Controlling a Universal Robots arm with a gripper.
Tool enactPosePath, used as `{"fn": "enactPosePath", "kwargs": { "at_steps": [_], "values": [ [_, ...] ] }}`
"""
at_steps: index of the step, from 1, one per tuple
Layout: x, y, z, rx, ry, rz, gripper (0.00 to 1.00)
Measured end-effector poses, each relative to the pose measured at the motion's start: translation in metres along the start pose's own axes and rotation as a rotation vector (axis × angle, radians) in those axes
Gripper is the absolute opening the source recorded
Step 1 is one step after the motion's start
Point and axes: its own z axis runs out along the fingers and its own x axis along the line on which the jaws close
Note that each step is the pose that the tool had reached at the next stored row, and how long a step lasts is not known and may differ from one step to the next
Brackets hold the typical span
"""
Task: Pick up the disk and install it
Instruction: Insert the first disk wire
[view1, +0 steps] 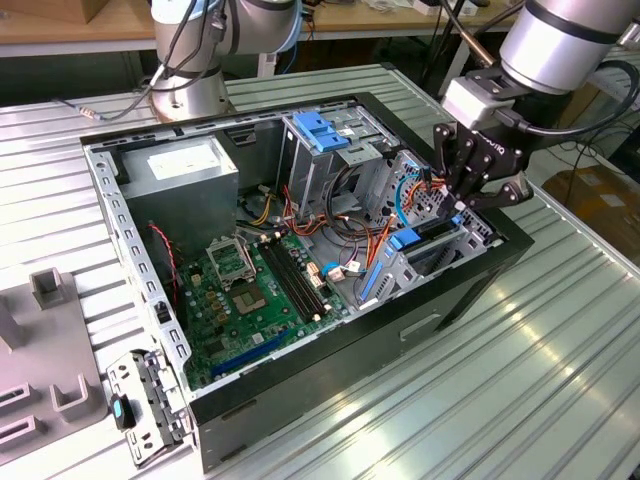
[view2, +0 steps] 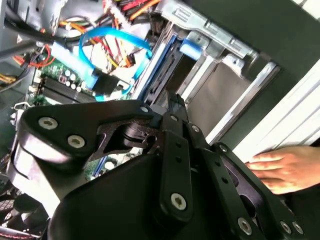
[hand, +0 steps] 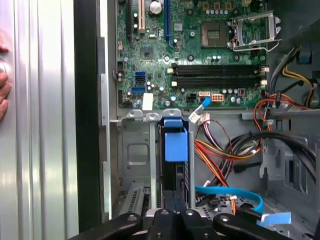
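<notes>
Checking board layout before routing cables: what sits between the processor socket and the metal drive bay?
Black memory slots lie between the processor socket and the drive bay, side by side, as the first wrist view shows.

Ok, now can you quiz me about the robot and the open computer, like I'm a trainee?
1. True or false: the computer case has its side closed up.
2. In the exterior view the gripper hangs over: A the green motherboard, B the drive bay with the blue tab, C the grey box with the white sticker.
3. In the second wrist view, what part of a person shows beside the case?
Key: 1 false; 2 B; 3 a hand.
</notes>
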Motion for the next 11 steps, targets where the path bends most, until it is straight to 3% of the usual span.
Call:
{"fn": "enactPosePath", "kwargs": {
  "at_steps": [5, 11],
  "values": [
    [0.0, -0.0031, -0.0015, -0.0021, 0.0001, -0.005, 0.11],
    [-0.0001, -0.0039, -0.0081, -0.0034, 0.0003, -0.075, 0.11]
  ]
}}
